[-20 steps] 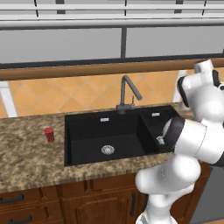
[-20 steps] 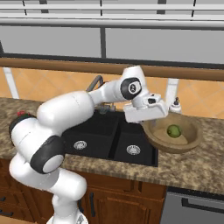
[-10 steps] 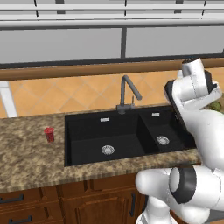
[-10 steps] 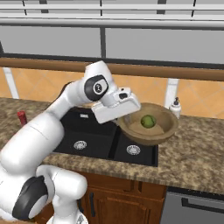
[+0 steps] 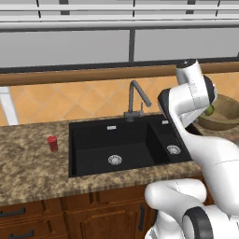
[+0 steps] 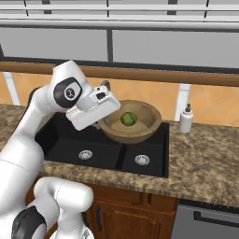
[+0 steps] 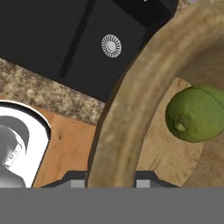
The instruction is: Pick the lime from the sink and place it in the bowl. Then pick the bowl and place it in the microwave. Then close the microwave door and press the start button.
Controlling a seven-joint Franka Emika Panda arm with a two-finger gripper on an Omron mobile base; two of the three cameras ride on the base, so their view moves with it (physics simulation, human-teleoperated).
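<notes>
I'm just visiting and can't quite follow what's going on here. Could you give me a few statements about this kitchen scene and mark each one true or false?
1. The lime lies inside the bowl. True.
2. The hand is shut on the bowl's rim, holding it up over the sink. True.
3. The bowl sits flat on the counter beside the soap bottle. False: it is held in the air, apart from the soap bottle.
4. A red can stands on the counter left of the sink. True.
5. The faucet is running water. False: no water shows.
</notes>
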